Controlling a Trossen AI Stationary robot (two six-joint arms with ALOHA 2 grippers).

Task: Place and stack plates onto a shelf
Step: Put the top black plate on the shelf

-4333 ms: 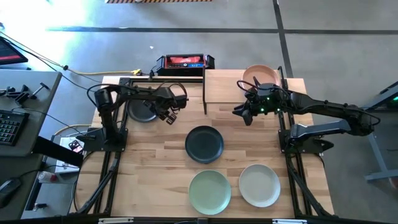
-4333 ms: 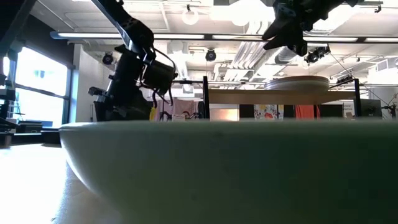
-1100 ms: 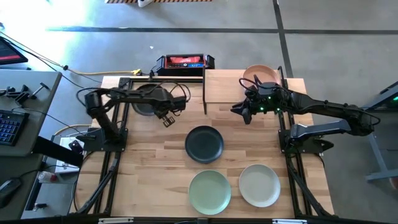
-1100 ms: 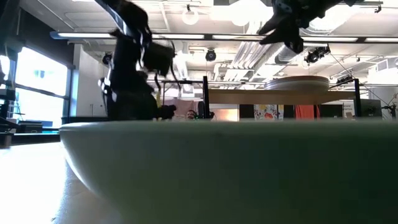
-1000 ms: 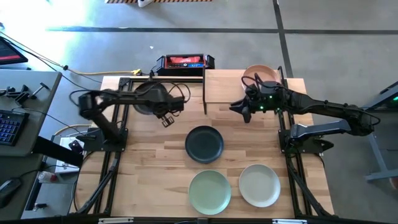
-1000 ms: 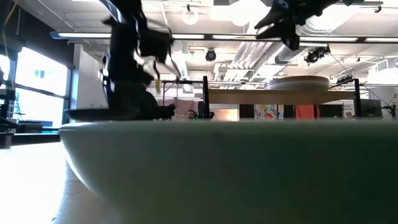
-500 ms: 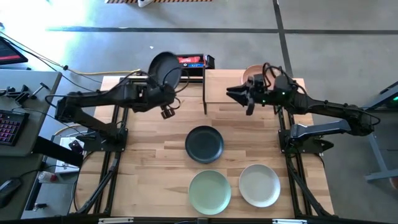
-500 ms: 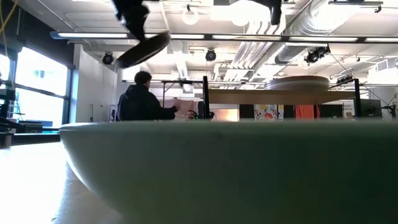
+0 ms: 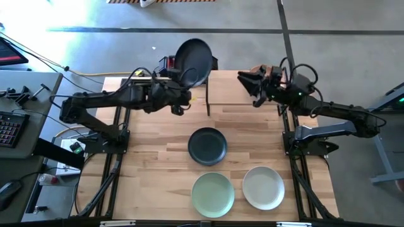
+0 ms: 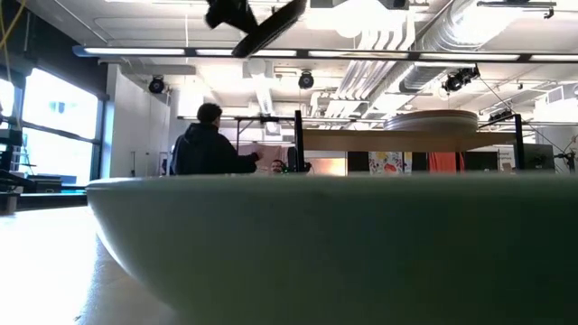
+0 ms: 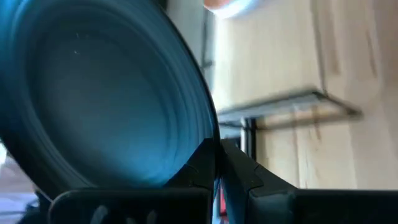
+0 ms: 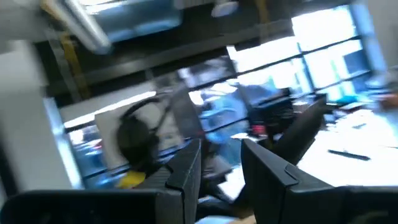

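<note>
Above the light-wood shelf [image 9: 230, 88], left tool [image 9: 184, 84] grips round matte black plate [image 9: 192, 57].

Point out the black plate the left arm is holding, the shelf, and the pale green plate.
black plate [image 9: 192, 55] held by the left gripper, high view, centre of its face.
shelf [image 9: 228, 87], high view, bare wood board.
pale green plate [image 9: 213, 194], high view, its centre.

- The shelf [image 9: 243, 88] is bare on its near-left half; a peach plate [image 10: 432, 120] fills its far-right end
- My right gripper [image 9: 247, 79] hangs over the shelf's middle, blocking entry from above
- A black post [image 9: 208, 98] guards the shelf's left edge, just beside my raised black plate [image 9: 191, 57]
</note>
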